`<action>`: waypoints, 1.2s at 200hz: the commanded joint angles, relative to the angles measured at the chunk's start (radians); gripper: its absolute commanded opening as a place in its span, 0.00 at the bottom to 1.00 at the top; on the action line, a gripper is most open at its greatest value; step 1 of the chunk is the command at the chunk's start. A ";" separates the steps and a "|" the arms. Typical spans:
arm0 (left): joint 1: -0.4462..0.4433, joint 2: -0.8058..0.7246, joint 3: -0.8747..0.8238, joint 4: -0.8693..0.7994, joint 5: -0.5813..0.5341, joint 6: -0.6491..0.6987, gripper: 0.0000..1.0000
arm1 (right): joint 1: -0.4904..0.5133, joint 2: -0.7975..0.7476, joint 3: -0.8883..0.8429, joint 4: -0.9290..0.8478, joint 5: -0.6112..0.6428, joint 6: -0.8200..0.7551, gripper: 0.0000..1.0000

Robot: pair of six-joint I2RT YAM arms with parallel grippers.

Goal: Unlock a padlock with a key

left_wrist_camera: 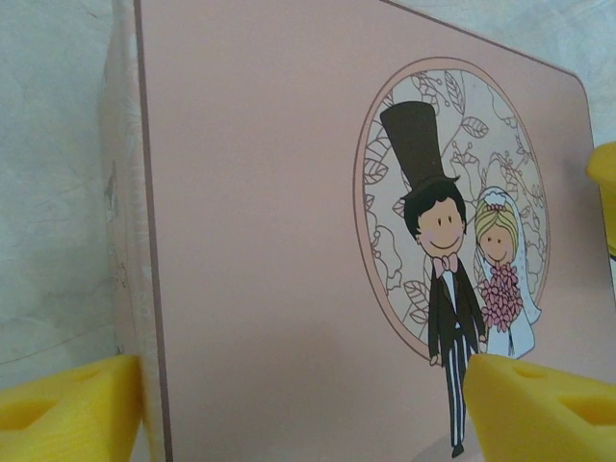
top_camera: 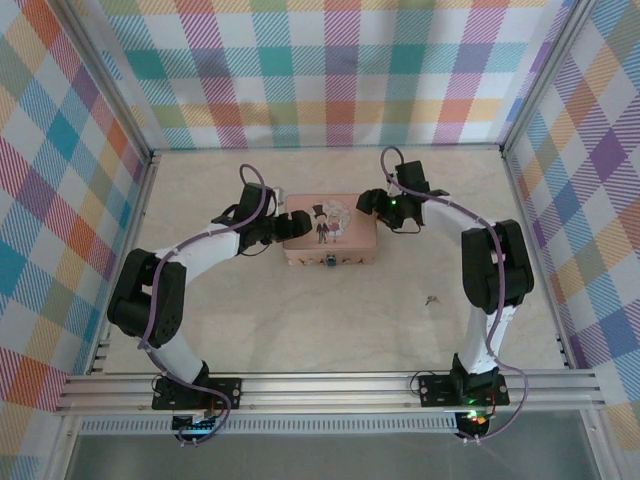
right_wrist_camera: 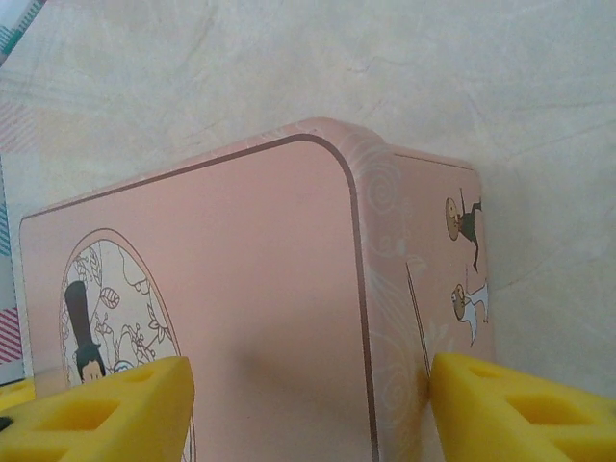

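Note:
The tiny dark blue padlock [top_camera: 331, 263] hangs on the front wall of a pink picture tin [top_camera: 352, 243] in the middle of the table. The small silvery key [top_camera: 432, 299] lies loose on the table, to the tin's front right. My left gripper [top_camera: 288, 226] is open at the tin's left edge; in its wrist view one yellow finger [left_wrist_camera: 67, 412] is beside the tin's wall and the other sits over the lid [left_wrist_camera: 269, 241]. My right gripper [top_camera: 376, 204] is open at the tin's back right corner, one finger [right_wrist_camera: 510, 409] touching the side wall [right_wrist_camera: 423, 289], the other over the lid.
Plaid walls and an aluminium frame [top_camera: 330, 390] enclose the pale table. Both arms reach inward to the tin from either side. Open tabletop lies in front of the tin, around the key, and behind the tin.

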 commanded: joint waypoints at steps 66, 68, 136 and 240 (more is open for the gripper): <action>-0.017 -0.081 0.012 -0.057 -0.126 0.006 0.97 | -0.014 -0.089 -0.025 -0.132 0.045 -0.055 0.76; -0.017 -0.084 0.011 -0.057 -0.129 0.005 0.97 | -0.016 -0.094 -0.026 -0.135 0.050 -0.057 0.76; -0.036 -0.263 -0.063 -0.148 -0.169 0.008 0.96 | -0.034 -0.339 -0.130 -0.348 0.332 -0.099 0.77; -0.392 -0.350 -0.175 -0.159 -0.265 -0.086 0.94 | -0.090 -0.526 -0.257 -0.713 0.493 -0.015 0.72</action>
